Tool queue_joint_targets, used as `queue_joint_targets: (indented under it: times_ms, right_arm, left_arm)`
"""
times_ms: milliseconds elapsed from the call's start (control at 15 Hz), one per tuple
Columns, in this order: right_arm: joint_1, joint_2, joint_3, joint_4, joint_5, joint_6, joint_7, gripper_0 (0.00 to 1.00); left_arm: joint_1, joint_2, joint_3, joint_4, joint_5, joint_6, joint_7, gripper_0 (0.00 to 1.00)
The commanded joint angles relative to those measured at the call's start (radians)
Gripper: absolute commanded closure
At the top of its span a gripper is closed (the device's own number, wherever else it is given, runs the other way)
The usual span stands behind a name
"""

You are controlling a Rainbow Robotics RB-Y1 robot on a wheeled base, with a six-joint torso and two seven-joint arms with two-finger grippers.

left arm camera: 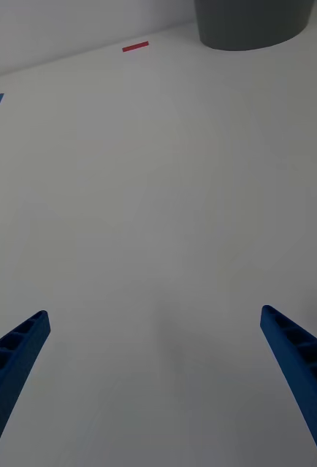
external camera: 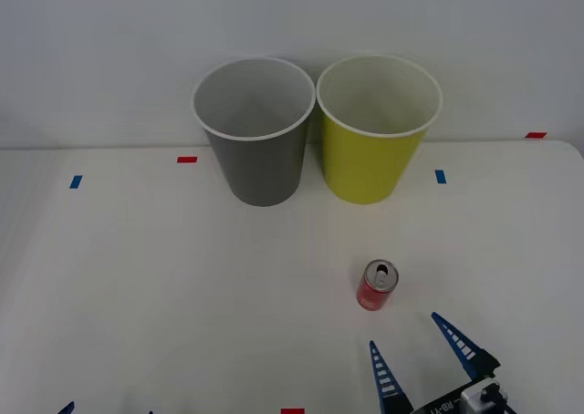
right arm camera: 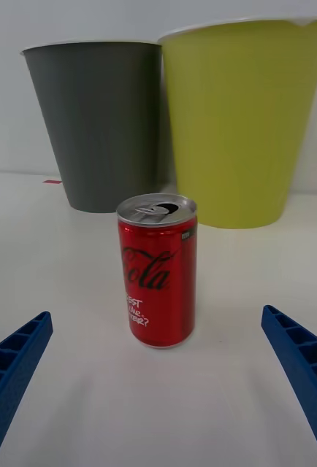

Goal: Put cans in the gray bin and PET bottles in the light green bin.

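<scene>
A small red aluminium drink can (external camera: 376, 285) with a silver top and an opened pull-tab mouth stands upright on the white table (external camera: 137, 277), in front of the two bins and nearer the robot, roughly below the gap between them and a little toward the yellow-green one. In the right wrist view the can (right arm camera: 157, 270) shows black script reading "Cola", cut off at the side, with smaller white print lower down that looks like "BEST ... EVER?"; the middle word is too small to read. A small dark label sits near the can's upper edge, unreadable.

The tall tapered round gray bin with a white rim (external camera: 255, 140) stands at the back of the table, and the tall tapered round yellow-green bin with a white rim (external camera: 376, 136) stands just beside it on its right, rims almost touching. Both are upright with pale insides.

The right gripper (external camera: 427, 359) sits near the front edge of the table, just short of the can, its blue ribbed fingers (right arm camera: 304, 365) spread wide and holding nothing; the can stands apart from them, ahead of the gap. The left gripper (left arm camera: 155, 365) hangs over bare table on the left, its fingers also spread and empty, with the gray bin's base (left arm camera: 253, 22) well ahead.

Small red tape marks (external camera: 187, 160) and blue tape marks (external camera: 441, 176) lie on the table.
</scene>
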Motion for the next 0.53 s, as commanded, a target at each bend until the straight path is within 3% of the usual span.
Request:
queue_joint_targets:
  times_ms: [67,533]
  right_arm:
    - [-0.063,0.043,-0.001,0.006,-0.007,0.060,-0.002,0.00]
    - [-0.118,0.080,-0.036,0.006,-0.014,0.144,0.000,0.00]
  left_arm:
    - [0.000,0.000,0.000,0.000,0.000,0.000,0.000,0.00]
    - [0.000,0.000,0.000,0.000,0.000,0.000,0.000,0.00]
